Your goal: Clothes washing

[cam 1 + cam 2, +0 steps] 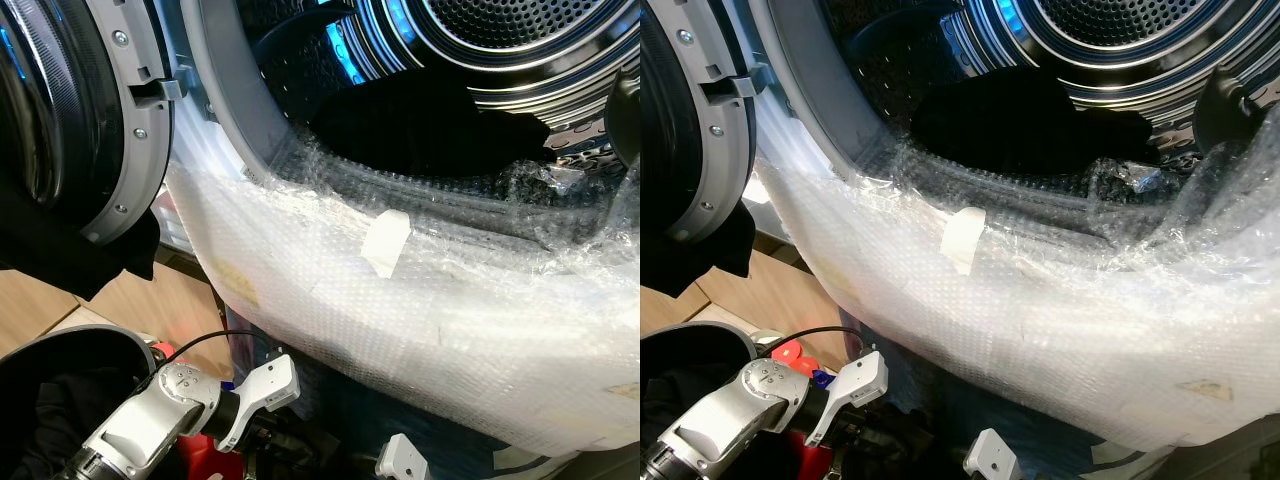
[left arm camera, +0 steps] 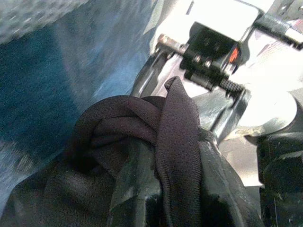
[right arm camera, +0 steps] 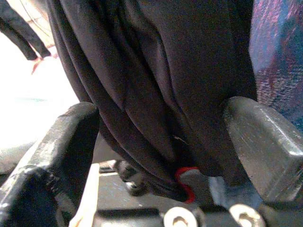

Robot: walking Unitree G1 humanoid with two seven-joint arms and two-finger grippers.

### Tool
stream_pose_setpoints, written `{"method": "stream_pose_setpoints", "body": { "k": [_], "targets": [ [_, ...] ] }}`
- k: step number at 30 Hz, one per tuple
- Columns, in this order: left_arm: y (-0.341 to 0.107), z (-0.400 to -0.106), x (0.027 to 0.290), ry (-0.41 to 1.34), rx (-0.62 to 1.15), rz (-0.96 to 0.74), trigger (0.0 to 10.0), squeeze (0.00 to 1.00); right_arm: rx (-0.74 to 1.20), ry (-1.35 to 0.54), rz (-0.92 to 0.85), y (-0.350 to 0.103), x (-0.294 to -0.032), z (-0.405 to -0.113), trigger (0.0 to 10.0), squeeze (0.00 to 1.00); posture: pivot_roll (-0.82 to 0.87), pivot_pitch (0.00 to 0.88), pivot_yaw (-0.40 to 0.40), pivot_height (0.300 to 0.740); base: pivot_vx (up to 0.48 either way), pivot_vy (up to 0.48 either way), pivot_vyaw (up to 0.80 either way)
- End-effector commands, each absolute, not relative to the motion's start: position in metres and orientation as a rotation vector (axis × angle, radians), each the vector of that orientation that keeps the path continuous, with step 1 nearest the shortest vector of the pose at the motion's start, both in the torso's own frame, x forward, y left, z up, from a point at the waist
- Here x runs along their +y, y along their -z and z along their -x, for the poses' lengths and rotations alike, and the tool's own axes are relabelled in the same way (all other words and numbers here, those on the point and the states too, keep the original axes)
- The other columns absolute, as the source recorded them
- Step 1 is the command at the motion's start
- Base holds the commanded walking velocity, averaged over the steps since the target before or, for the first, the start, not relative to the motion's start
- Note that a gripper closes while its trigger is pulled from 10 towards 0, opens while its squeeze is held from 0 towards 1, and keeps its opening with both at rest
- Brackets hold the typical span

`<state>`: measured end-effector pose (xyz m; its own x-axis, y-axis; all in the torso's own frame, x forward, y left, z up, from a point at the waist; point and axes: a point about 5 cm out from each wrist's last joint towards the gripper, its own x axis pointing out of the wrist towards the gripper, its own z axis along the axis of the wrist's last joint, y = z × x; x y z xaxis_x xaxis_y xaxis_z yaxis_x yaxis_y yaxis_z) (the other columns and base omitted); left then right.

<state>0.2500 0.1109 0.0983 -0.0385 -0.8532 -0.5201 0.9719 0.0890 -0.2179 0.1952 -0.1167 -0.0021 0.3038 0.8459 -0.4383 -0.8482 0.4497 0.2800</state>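
A dark garment [image 3: 156, 94] hangs low before the washing machine, gripped by the left claw only: the left claw [image 2: 161, 189] pinches its bunched folds, the right claw [image 3: 161, 137] is open around another fold. Bubble wrap [image 1: 400, 310] covers the open drum's [image 1: 470, 60] rim, with dark clothes [image 1: 430, 130] inside.

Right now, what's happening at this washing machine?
The robot stands at an open front-loading washer whose lower front is covered in bubble wrap. Dark clothes already lie in the drum. Low in front of the machine, only the left gripper holds dark fabric: the left gripper has a bunched dark garment between its fingers, and the open right gripper has hanging dark cloth between its.
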Motion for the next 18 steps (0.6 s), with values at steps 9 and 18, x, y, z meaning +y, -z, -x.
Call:
{"method": "stream_pose_setpoints", "body": {
  "k": [9, 18],
  "targets": [
    [-0.104, -0.254, 0.078, 1.609, 0.542, -0.294, 0.0, 0.00, 0.602, -1.133, -0.131, 0.000, -0.095, -0.192, 10.0, 0.00, -0.04, 0.000, 0.021, 0.740, 0.000, 0.000, 0.00],
    [-0.107, -0.261, 0.057, 1.631, 0.480, -0.328, 0.0, 0.00, 0.638, -1.108, -0.180, 0.003, -0.091, -0.198, 10.0, 0.00, -0.04, 0.000, 0.026, 0.740, 0.000, 0.000, 0.00]
  ]
}}
